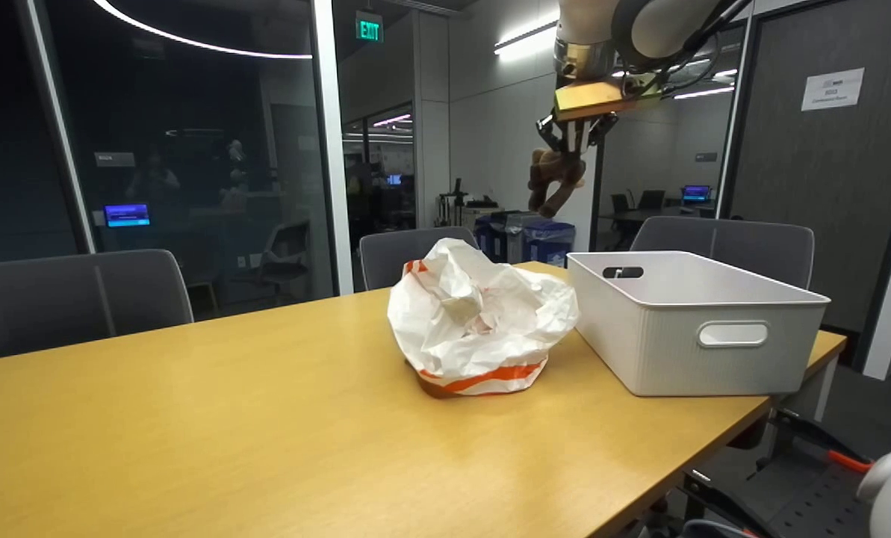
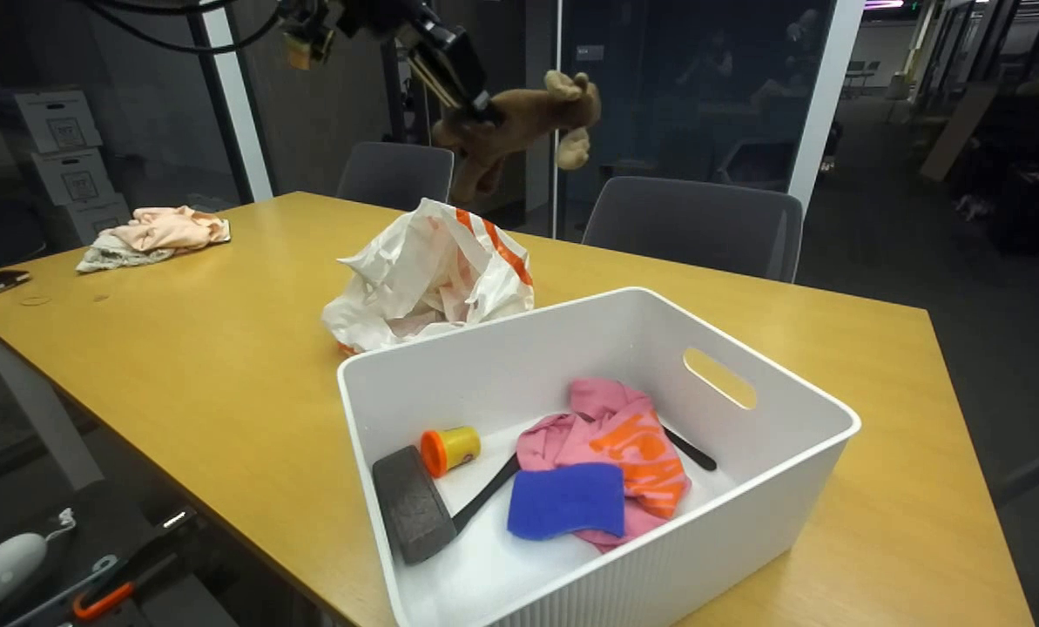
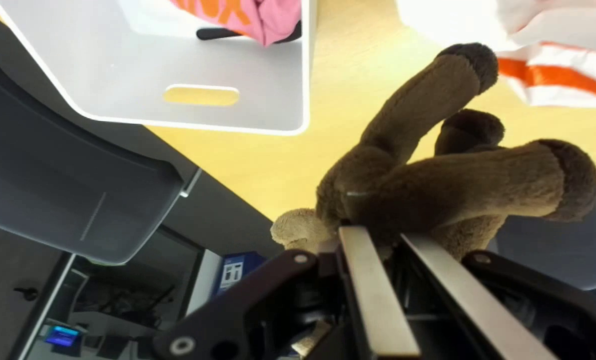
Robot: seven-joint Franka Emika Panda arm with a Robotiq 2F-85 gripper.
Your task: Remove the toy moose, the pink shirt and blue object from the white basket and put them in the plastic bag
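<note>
Fingers (image 3: 375, 295): one pair, clamped on the toy moose (image 3: 427, 195), aloft above the worktop (image 2: 223, 322).

Toy moose: one, brown plush, pinched between the fingers; in the wrist view its dark-tipped legs reach past them.

Plastic bag (image 1: 482, 329): one, white with orange stripes, crumpled, mouth gaping, on the worktop lower than the fingers; beyond them to the right in the wrist view.

White basket (image 2: 745, 531): one, ribbed outer wall, on the worktop lower than the fingers; beyond them to the left in the wrist view.

Contents of the white basket, all lower than the fingers and well apart from them:
- Pink shirt (image 2: 610, 427): one, orange print, rumpled.
- Blue object (image 2: 567, 501): one, lying partly on the pink shirt.
- Yellow tub (image 2: 460, 446): one, orange lid, on its side.
- Dark tool (image 2: 414, 505): one, blocky head, handle running up to the pink shirt.
- Black rod end (image 2: 691, 449): one, showing beside the pink shirt; whether part of the dark tool, cannot be told.

Cloth pile (image 2: 171, 231): one, peach over patterned, on the worktop, lower than the fingers and well apart.
</note>
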